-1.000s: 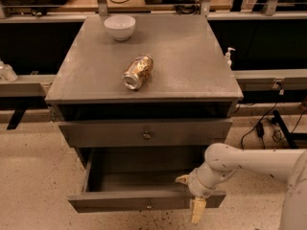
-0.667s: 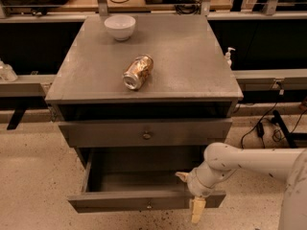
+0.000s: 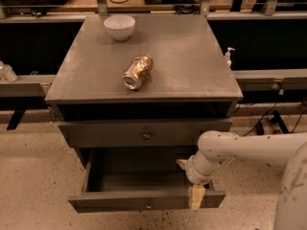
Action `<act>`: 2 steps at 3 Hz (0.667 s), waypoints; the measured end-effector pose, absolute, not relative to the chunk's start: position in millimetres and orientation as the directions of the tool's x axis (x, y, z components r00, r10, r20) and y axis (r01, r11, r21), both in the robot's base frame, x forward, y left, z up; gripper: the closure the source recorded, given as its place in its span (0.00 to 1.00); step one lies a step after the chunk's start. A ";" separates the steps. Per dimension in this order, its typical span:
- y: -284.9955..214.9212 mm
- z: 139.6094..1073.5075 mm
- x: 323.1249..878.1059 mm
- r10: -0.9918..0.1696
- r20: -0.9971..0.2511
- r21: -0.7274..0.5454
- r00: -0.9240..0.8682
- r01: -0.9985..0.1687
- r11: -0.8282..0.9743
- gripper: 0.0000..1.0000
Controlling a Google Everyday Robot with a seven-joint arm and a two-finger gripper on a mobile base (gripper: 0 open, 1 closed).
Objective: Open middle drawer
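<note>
The middle drawer [image 3: 144,201] is a grey front with a small round knob. It stands pulled well out at the bottom of the grey cabinet, and its inside is bare. My gripper [image 3: 194,195] on the white arm [image 3: 240,150] is at the right end of that drawer front, reaching over its top edge from the right. The drawer above it [image 3: 147,135] is shut. No third front shows in view.
On the cabinet top [image 3: 192,56] a dented gold can [image 3: 137,72] lies on its side and a white bowl [image 3: 119,27] stands at the back left. A small pump bottle [image 3: 229,55] stands behind the right edge. Cables [image 3: 273,121] lie on the floor to the right.
My gripper has risen a little at the drawer's right end. The drawer stays pulled out the same amount.
</note>
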State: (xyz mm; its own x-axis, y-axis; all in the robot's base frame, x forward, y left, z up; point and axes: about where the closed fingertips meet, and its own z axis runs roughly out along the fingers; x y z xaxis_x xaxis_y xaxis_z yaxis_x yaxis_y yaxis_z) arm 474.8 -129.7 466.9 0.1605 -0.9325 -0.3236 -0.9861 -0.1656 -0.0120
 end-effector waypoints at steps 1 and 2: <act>-132.3 496.7 492.9 -0.939 -0.298 -0.056 0.174 -0.985 -0.165 0.00; -132.3 499.1 494.2 -0.939 -0.297 -0.060 0.176 -0.984 -0.166 0.00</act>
